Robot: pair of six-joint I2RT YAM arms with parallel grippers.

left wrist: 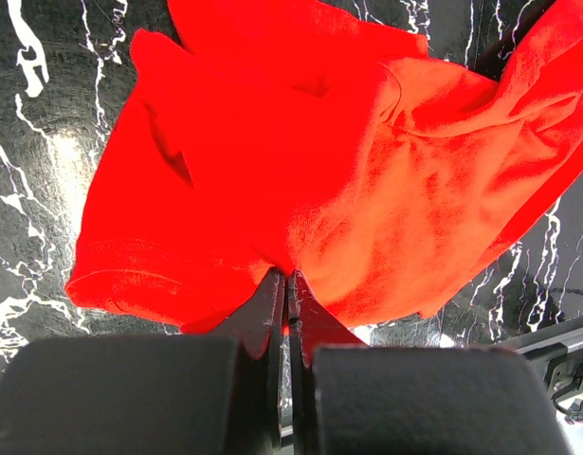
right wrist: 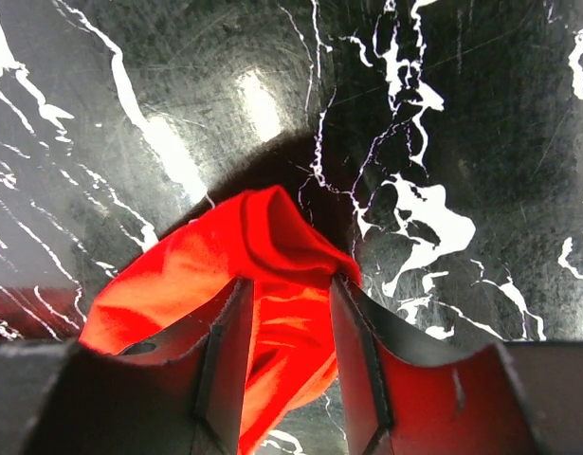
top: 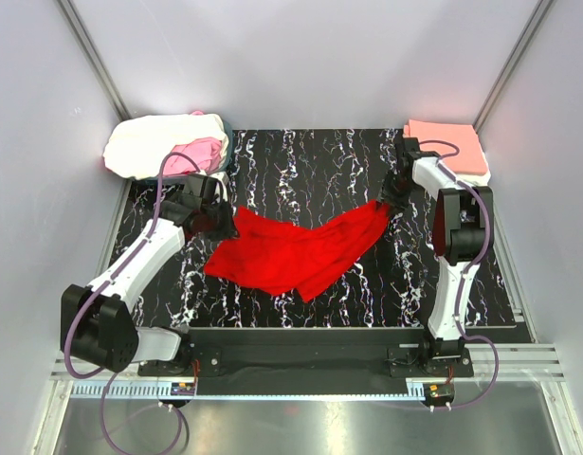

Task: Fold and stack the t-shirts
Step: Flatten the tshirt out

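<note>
Held up by the left pincer only, the red t-shirt [top: 296, 251] runs w/ its long axis straight from the left pincer [top: 215, 220] to the right pincer [top: 386, 201], mid part sagging toward the arm bases. Left pincer: clenched tight on the shirt's edge, bulk of cloth ahead of its tips. Right pincer: jaws part-way apart around a bunched corner that peaks just past the tips, not yet a grasp. Each arm is at its own end, neither nearer. Next spread prob. needs both pulling apart along that axis. Under it all, black marbled table [top: 300, 161]. Behind the left pincer: cream/pink t-shirt heap [top: 168, 147]. Just behind the right one: folded salmon-pink t-shirt [top: 447, 147]. Beyond those, white walls close in.
</note>
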